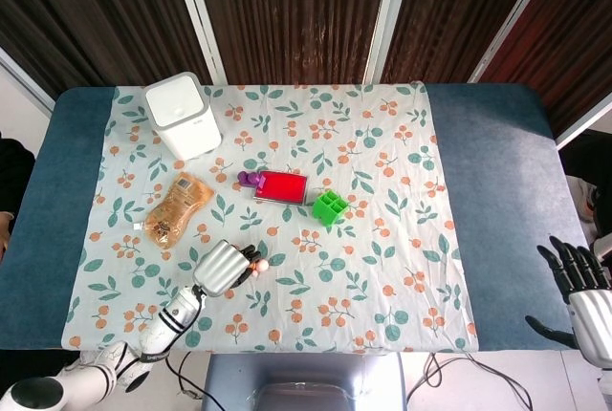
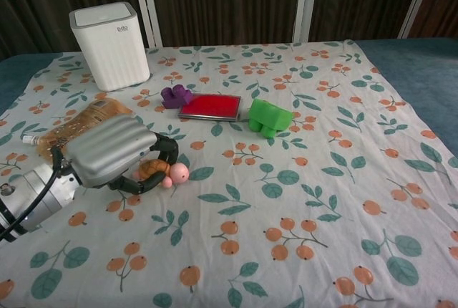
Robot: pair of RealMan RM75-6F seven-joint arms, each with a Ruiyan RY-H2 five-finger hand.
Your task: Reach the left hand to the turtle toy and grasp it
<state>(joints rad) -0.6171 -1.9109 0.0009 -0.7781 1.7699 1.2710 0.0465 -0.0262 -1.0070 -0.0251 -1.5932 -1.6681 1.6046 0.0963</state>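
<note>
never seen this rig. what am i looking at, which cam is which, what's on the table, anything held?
A two-armed robot with finger hands, at a table. The head view looks down from above; the chest view looks across from low down. On the flowered cloth lie a white box, a snack bag, a purple toy, a red case, a green block and a turtle toy. The left hand has its fingers curled round the turtle toy, which sits on the cloth. The right hand is open, above the table's right end.
</note>
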